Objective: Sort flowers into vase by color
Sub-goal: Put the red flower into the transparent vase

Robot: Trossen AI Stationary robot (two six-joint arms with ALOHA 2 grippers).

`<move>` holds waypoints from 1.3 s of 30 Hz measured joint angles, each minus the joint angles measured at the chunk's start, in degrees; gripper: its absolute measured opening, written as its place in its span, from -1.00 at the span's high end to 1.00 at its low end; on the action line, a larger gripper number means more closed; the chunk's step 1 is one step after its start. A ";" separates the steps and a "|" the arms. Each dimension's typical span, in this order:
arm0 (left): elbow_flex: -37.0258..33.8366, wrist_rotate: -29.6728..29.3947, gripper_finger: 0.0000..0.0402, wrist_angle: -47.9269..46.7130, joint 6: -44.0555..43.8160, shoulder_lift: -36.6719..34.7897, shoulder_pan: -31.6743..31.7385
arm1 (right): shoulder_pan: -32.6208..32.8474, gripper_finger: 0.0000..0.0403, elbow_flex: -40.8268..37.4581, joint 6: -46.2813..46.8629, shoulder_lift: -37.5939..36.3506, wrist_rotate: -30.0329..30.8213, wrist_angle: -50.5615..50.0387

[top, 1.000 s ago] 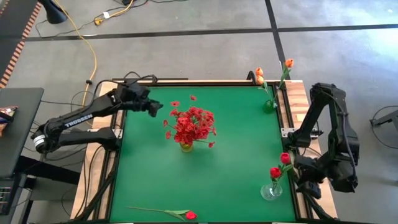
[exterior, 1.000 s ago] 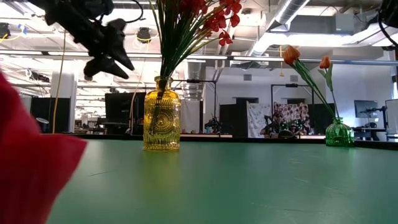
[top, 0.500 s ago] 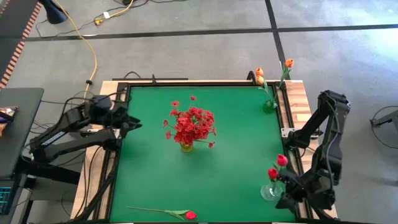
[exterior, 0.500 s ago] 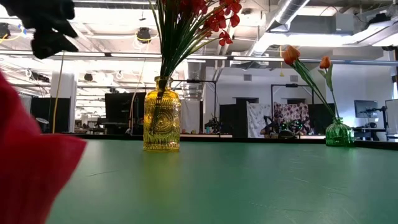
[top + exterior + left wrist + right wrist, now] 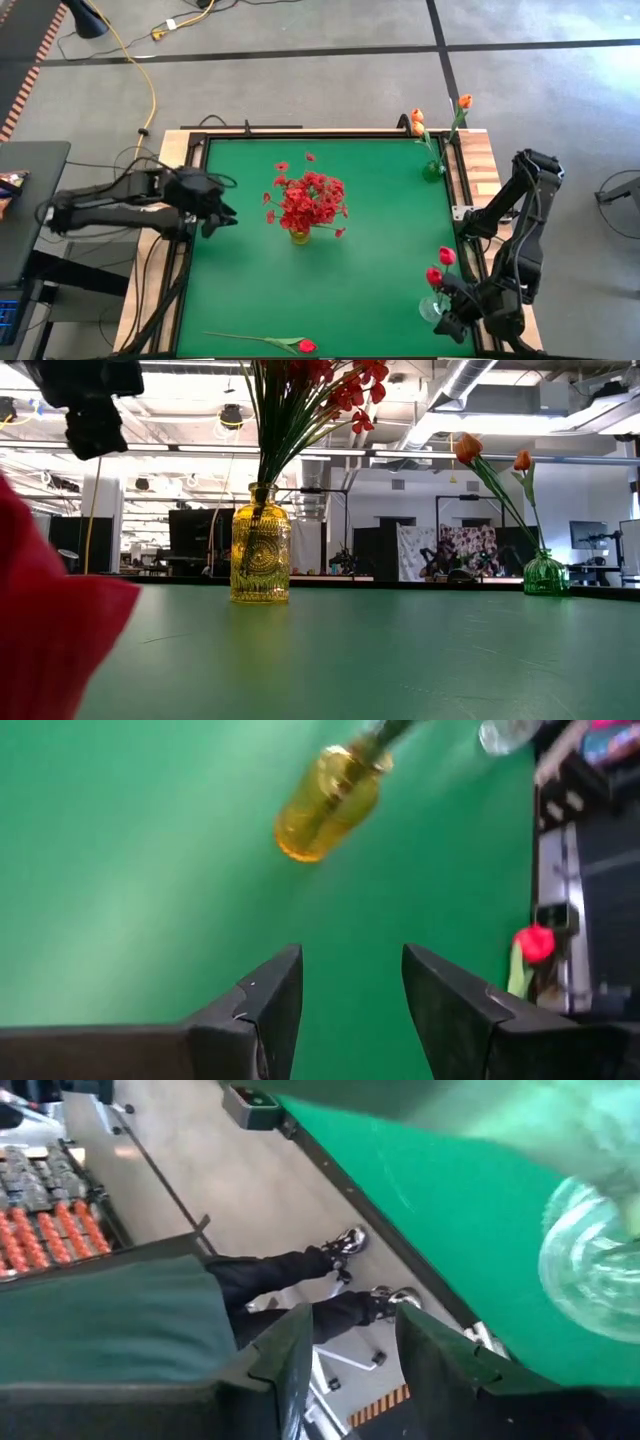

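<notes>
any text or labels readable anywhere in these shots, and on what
No text can be read in these pictures.
The left arm shows no legible lettering from above.
The yellow vase carries only an embossed pattern, no words.
Screens and posters in the room behind the table are too small to read.
</notes>
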 joint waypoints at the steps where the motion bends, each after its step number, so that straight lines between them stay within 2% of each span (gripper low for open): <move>1: 0.00 -0.58 0.20 0.94 -0.03 1.43 -1.92 | 0.00 0.15 0.00 -0.02 -0.05 -0.01 -0.59; 4: 0.00 -1.74 0.20 2.50 0.00 5.47 -7.15 | 0.00 0.15 0.00 -0.04 -0.49 0.01 -2.48; 9: -0.04 -8.05 0.20 2.47 0.17 10.80 -12.16 | 0.00 0.15 0.00 0.03 -1.94 -1.17 -6.17; 18: -0.04 -8.78 0.20 5.15 -2.10 16.06 -12.83 | 2.86 0.15 0.00 -1.88 -7.52 -11.63 -6.25; 21: -0.04 -8.78 0.20 5.22 -4.63 16.80 -12.83 | 4.67 0.15 0.00 -0.71 -9.44 -16.01 -10.26; 25: -0.04 -8.89 0.20 4.98 -10.06 16.92 -12.83 | 6.96 0.15 0.00 2.56 -13.22 -18.38 -17.32; 34: -0.04 -12.34 0.20 4.76 -20.60 16.90 -12.83 | 8.98 0.15 0.00 -0.85 -23.39 -15.71 -24.25; 39: -0.04 -12.91 0.20 4.73 -23.53 16.90 -12.83 | 8.98 0.15 0.00 -1.54 -28.69 -9.29 -32.38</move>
